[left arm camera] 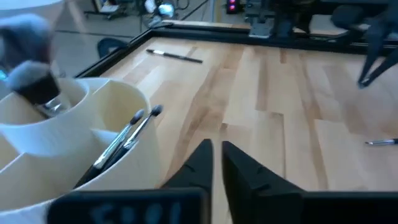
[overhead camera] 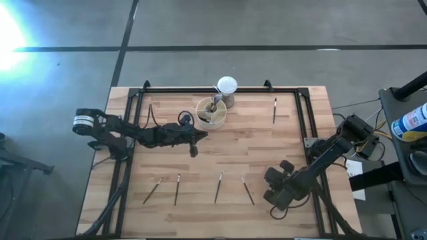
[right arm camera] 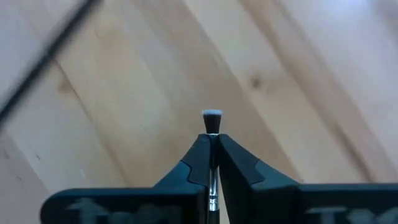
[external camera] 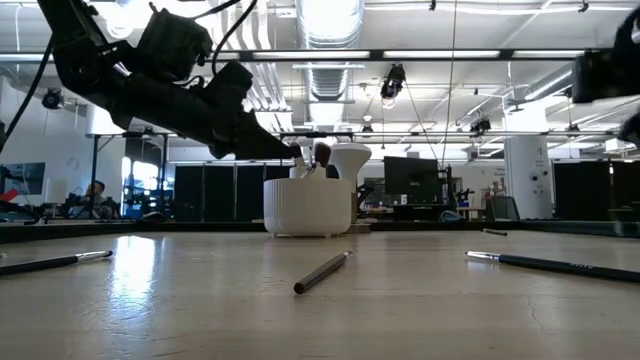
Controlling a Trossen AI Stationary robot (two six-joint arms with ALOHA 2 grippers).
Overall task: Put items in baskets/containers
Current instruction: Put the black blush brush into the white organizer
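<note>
The cream round organiser (overhead camera: 210,113) stands at the table's far middle with a few brushes in its compartments (left arm camera: 124,134); a fluffy-headed brush (left arm camera: 37,87) stands in it too. Several dark thin brushes lie flat on the table: a row near the front (overhead camera: 177,189) (overhead camera: 218,187) (overhead camera: 247,190) and one at the back (overhead camera: 275,110) (overhead camera: 151,113). My left gripper (left arm camera: 215,149) hovers just beside the organiser on its near-left side, fingers almost together with nothing between them. My right gripper (right arm camera: 211,140) is raised over the table's near right (overhead camera: 272,183) and shut on a brush. My right gripper pinches a thin brush by its shaft (right arm camera: 212,163) between its two fingers. The brush lies along the fingers, and its small flat tip (right arm camera: 212,116) sticks out past the fingertips. The brush is lifted clear of the table.
A white ball on a small stand (overhead camera: 227,87) stands right behind the organiser. A dark metal frame (overhead camera: 303,113) runs along the table's far edge and both sides. In the low view brushes lie at left (external camera: 60,262), middle (external camera: 322,272) and right (external camera: 550,263).
</note>
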